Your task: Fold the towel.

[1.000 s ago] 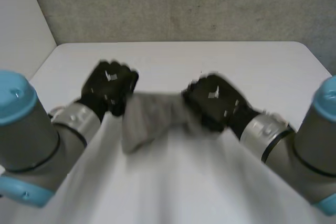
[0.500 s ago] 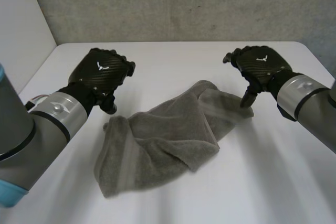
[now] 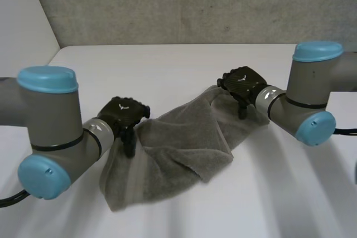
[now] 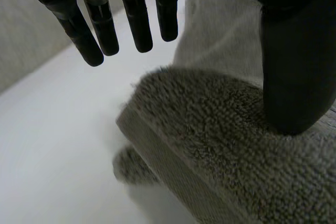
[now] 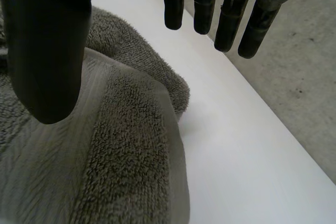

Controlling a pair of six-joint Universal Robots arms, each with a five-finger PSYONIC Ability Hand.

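The left hand (image 3: 120,114) and right hand (image 3: 242,82) hung wide open over opposite ends of the rumpled towel (image 3: 178,143), gripping nothing.

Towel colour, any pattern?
Grey-brown terry towel, plain apart from a smoother ribbed band along one edge; clearest in the right wrist view.

It looks like a robot lab. A plain white table (image 3: 184,65) sits against a rough grey wall (image 3: 195,4), with robot arms (image 3: 47,124) reaching over it.
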